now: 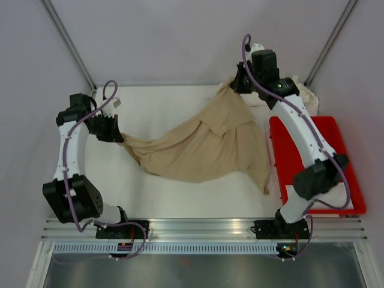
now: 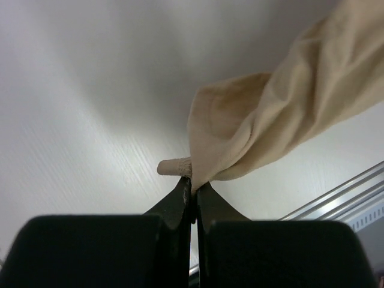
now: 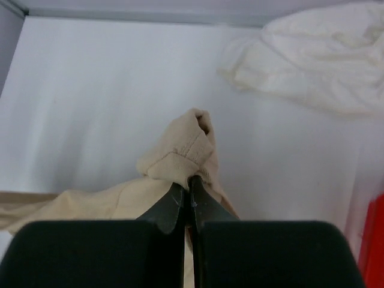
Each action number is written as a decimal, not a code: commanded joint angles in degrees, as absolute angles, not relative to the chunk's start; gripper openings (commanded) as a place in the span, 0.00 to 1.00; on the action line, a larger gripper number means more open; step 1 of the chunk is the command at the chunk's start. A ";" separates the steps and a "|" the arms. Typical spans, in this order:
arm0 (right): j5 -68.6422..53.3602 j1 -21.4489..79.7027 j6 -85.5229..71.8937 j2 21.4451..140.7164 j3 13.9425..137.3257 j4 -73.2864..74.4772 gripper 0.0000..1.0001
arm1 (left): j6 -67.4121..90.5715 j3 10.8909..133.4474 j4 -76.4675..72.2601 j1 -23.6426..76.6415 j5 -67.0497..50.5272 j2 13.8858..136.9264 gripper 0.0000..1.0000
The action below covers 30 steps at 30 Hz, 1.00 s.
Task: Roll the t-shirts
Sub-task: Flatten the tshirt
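Red tray (image 1: 277, 150) lies at the near right of the table (image 1: 156, 108), apart from the work. Beyond it the tan t-shirt (image 1: 204, 150) sprawls across the middle, strung between both arms, probably to spread it flat before rolling. The left gripper (image 2: 192, 183), at the shirt's left end, is pinched tight on a corner of the cloth. Its wrist view shows the fabric bunched right at the tips. Farther back, the right gripper (image 3: 189, 180) is clamped on a folded, stitched edge. Only its wrist view shows clearly the cream t-shirt (image 3: 312, 60) heaped in the far right corner, not yet handled.
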State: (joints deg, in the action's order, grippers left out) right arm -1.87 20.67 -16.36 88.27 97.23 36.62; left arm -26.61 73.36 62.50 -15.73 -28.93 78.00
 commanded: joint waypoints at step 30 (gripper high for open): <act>-13.72 14.49 -29.53 85.50 56.79 10.20 0.41 | -20.74 61.89 41.14 -10.02 -19.42 79.71 0.02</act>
State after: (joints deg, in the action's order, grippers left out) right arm -13.41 11.64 -28.95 85.19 58.24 15.42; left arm -17.63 65.04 45.32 -9.13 -17.06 81.62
